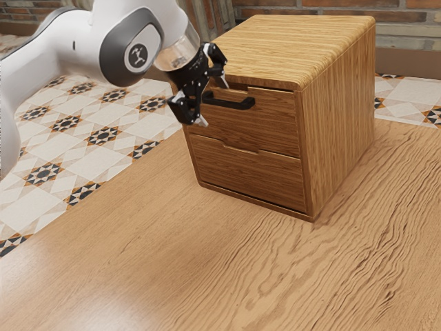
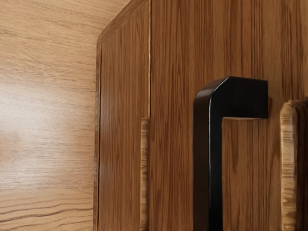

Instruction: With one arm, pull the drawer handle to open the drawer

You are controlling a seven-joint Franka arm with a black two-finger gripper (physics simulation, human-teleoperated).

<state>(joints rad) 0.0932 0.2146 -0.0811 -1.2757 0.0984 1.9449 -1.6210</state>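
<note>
On the cabinet (image 1: 296, 48) front, the gripper (image 1: 210, 96) has its fingers spread around one end of the top drawer's (image 1: 265, 127) handle (image 1: 234, 103); the drawer looks shut, so gripping and pulling are left.

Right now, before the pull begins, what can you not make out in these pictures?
Handle: in the exterior view the gripper covers one end, so contact is unclear.
Rest of the handle: cut off by the wrist view's edge.
Upper drawer inside: hidden behind its front.
</note>
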